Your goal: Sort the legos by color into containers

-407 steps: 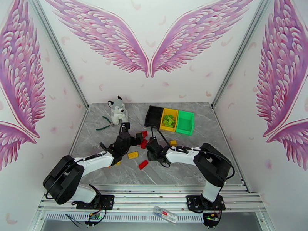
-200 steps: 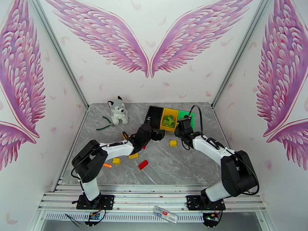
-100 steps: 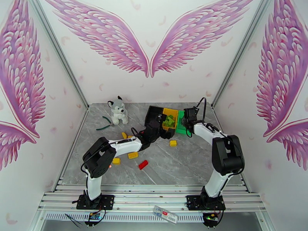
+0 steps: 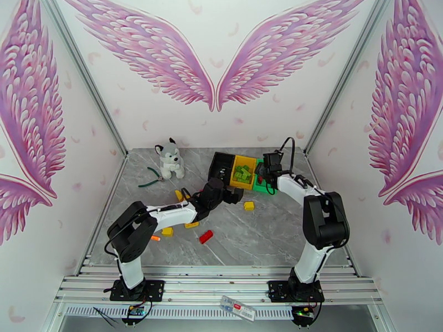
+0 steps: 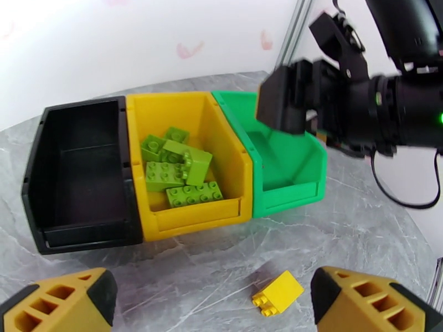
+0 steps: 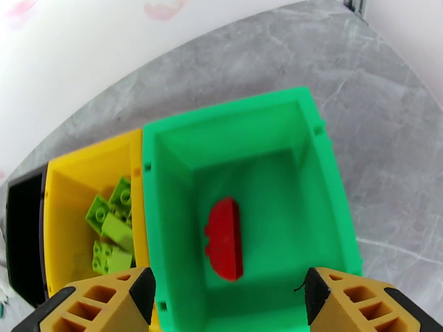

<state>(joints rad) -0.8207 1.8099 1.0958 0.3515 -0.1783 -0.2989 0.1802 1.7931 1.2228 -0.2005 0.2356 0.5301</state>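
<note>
The containers stand in a row: black bin [image 5: 83, 233], yellow bin [image 5: 194, 217] and green bin [image 5: 288, 192]. Several light green legos [image 5: 177, 172] lie in the yellow bin. My right gripper [image 6: 227, 305] hangs open over the green bin [image 6: 221, 110], where a red lego [image 6: 224, 239] lies free of the fingers. My left gripper [image 5: 213, 305] is open and holds nothing, low over the table in front of the bins. A yellow lego [image 5: 278, 292] sits just ahead of it. From above, the right gripper [image 4: 260, 171] is over the bins and the left gripper [image 4: 235, 196] is near the yellow lego [image 4: 249, 206].
A red lego [image 4: 206, 236] and yellow legos [image 4: 192, 223] lie mid-table, with an orange marker [image 4: 154, 238] at the left. A plush husky [image 4: 169, 159] and green-handled pliers [image 4: 149, 178] sit at the back left. The two arms are apart, the left in front of the bins and the right over the green one.
My right gripper swung from mid-table to the green bin and opened, and the red lego now lies inside. My left arm reached toward the bins, then drew back a little.
</note>
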